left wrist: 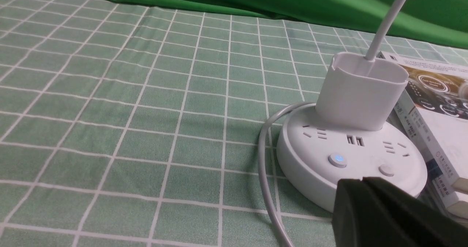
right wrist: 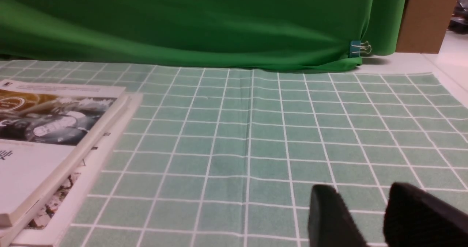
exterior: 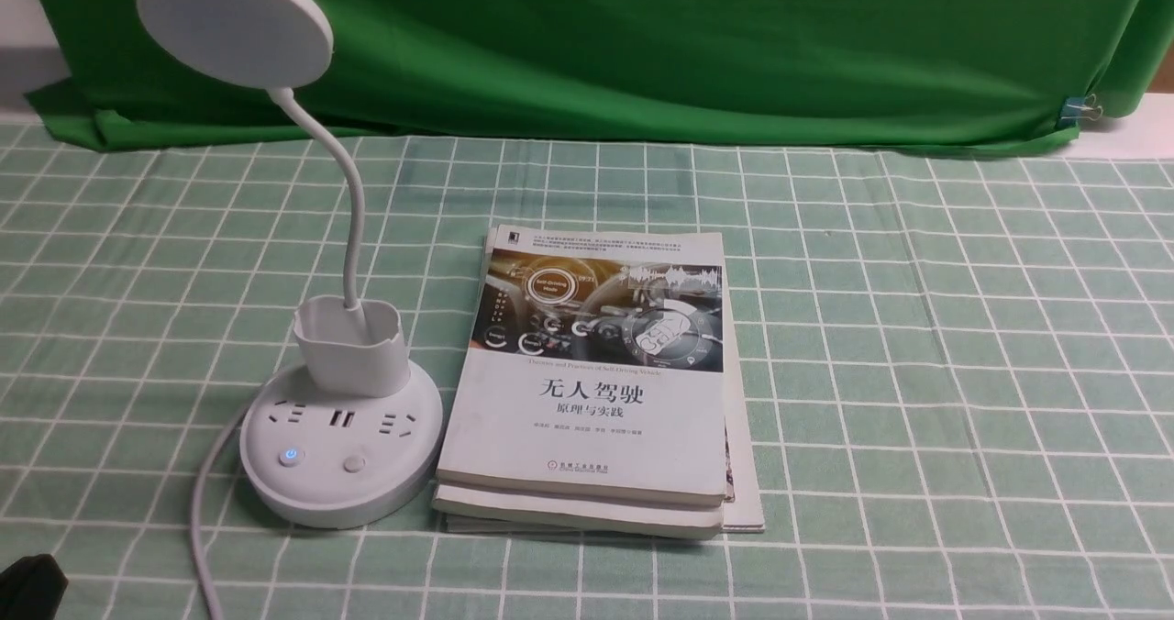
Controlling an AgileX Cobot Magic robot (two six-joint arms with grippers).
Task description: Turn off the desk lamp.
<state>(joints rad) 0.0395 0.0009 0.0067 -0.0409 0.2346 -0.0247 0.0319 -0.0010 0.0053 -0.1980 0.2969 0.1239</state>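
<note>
Pressing a button on the lamp [exterior: 341,437] is my job now. My left fingers [left wrist: 369,199] are closest to it. In my left wrist view they look pressed together, with nothing held, just in front of the round base [left wrist: 351,159]. My right fingers [right wrist: 369,214] sit apart with a gap, holding nothing, over bare worktop [exterior: 917,372] well away from the lamp.

The base has two buttons near its front edge. One button [exterior: 291,456] glows blue. The other button [exterior: 354,463] is plain white. I cannot tell for sure which one works the light. I think I should come down slowly and straight with one fingertip, press gently, then lift. Pushing sideways could slide the base or tug the cord [exterior: 206,501].

Just beside the base lies a stack of books [exterior: 596,391]. The top cover reads "无人驾驶" and under it "原理与实践". Small English words read "Self-Driving Mode". The other small writing I cannot read.

Farther back the neck [exterior: 353,207] bends up to the round head [exterior: 234,22]. Behind all is a green cloth [exterior: 642,42].
</note>
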